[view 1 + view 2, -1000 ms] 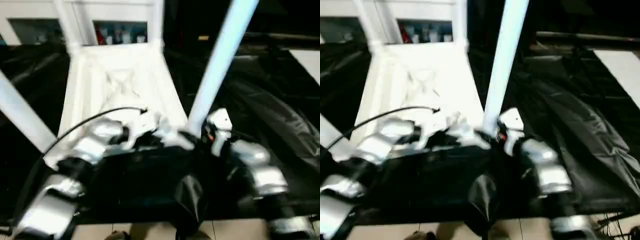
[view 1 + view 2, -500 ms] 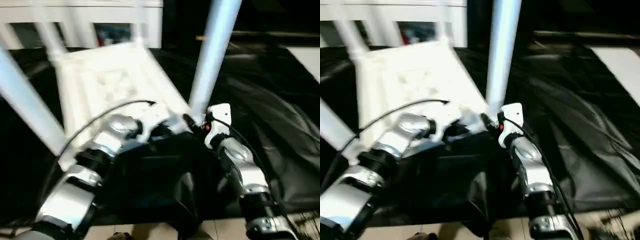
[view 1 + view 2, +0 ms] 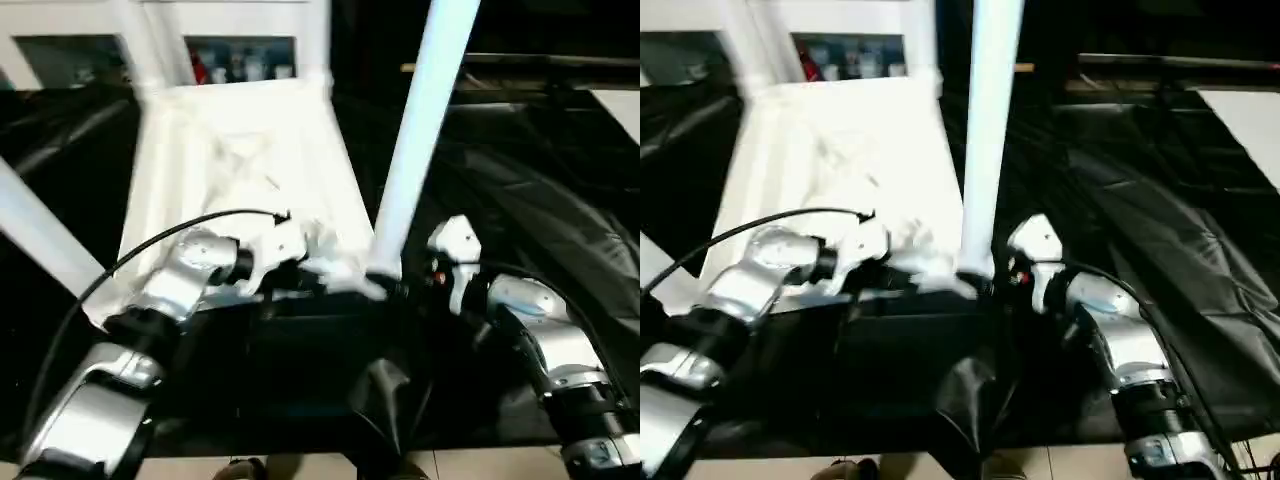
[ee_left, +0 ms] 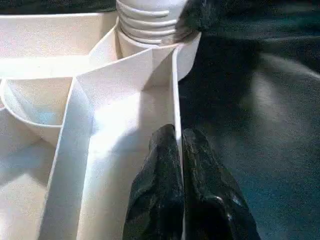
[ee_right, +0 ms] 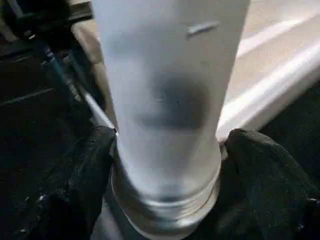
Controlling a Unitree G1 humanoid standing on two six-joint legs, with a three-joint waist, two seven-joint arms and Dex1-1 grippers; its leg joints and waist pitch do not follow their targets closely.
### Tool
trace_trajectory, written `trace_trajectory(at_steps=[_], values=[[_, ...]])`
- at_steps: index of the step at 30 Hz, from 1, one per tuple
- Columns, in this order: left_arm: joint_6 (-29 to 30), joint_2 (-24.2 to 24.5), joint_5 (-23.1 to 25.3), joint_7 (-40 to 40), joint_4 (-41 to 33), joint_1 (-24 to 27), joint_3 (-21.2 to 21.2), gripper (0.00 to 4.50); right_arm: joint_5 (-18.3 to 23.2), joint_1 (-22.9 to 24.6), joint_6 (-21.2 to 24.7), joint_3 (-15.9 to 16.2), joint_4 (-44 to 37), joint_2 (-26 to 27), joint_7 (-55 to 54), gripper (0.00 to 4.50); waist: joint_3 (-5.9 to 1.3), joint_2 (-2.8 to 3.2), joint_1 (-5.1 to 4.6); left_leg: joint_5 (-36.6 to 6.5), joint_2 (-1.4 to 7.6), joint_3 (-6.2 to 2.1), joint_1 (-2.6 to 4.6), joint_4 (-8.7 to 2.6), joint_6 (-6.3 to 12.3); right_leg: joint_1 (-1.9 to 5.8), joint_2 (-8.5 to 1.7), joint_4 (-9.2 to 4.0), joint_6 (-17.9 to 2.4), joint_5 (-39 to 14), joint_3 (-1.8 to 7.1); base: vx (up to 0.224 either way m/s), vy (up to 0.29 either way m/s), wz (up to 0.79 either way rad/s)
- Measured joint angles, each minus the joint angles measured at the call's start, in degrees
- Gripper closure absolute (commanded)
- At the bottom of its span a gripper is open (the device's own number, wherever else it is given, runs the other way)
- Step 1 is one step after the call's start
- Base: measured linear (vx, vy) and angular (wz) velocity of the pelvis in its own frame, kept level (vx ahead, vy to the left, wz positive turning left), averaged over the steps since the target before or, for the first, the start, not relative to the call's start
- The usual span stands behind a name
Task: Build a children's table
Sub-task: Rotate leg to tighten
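The white tabletop (image 3: 240, 170) lies underside up, ribs showing, on the black-covered surface. Four white tubular legs rise from its corner sockets; the near right leg (image 3: 415, 140) stands slightly tilted.

The tabletop (image 3: 235, 165) is plain white, its underside crossed by white ribs. The legs (image 3: 420, 130) are white with a pale blue tint. A glossy black sheet (image 3: 540, 200) covers the surface. The fingers (image 4: 165, 190) are black; the forearms (image 3: 540, 335) are silver.

Tabletop (image 3: 240, 160), leg (image 3: 415, 140) smooth white plastic; black sheet (image 3: 560, 200) glossy, probably plastic
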Motion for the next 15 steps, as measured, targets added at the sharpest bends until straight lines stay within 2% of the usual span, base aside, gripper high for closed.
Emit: trace_trajectory(at_steps=[5, 7, 10, 12, 15], values=[[0.35, -0.1, -0.3, -1.3, -0.61, 0.36, -0.5, 4.5, -0.17, 0.09, -0.05, 1.91, 0.06, -1.08, 3.71, 0.65, 0.0, 0.01, 0.31, -0.02, 0.04, 0.0, 0.08, 0.16, -0.08, 0.06, 0.0, 0.12, -0.01, 0.02, 0.01, 0.0, 0.0, 0.0], [-0.12, -0.25, -0.16, -1.13, 0.07, 0.12, -0.54, 4.5, -0.27, -0.27, -0.19, 1.95, 0.71, -0.99, 3.86, 0.81, 0.0, 0.01, 0.36, -0.06, 0.04, 0.0, 0.1, 0.19, -0.15, 0.09, 0.0, 0.14, -0.03, 0.03, 0.02, 0.0, 0.0, 0.0], [-0.52, -0.05, 0.05, -1.18, 0.21, 0.08, -0.54, 4.5, -0.2, -0.67, -0.18, 1.88, 0.93, -0.85, 3.93, 0.81, -0.01, 0.02, 0.47, -0.04, 0.04, 0.0, 0.11, 0.22, -0.12, 0.11, 0.0, 0.15, -0.03, 0.04, 0.02, 0.0, 0.0, 0.0], [-0.53, 0.03, 0.08, -1.18, 0.21, 0.07, -0.54, 4.5, -0.04, -0.87, -0.2, 1.88, 1.29, -0.59, 4.02, 1.15, -0.03, 0.05, 0.7, 0.02, 0.04, 0.0, 0.11, 0.23, -0.02, 0.11, 0.0, 0.18, -0.03, 0.04, 0.02, 0.0, 0.0, 0.0], [-0.49, 0.11, 0.08, -1.31, 0.17, 0.09, -0.54, 4.5, 0.02, -1.15, -0.42, 1.82, 1.78, -0.58, 4.0, 1.3, -0.04, 0.04, 1.07, 0.02, 0.08, 0.0, 0.11, 0.26, -0.01, 0.1, 0.02, 0.27, -0.03, 0.04, 0.0, 0.0, 0.0, 0.0]])
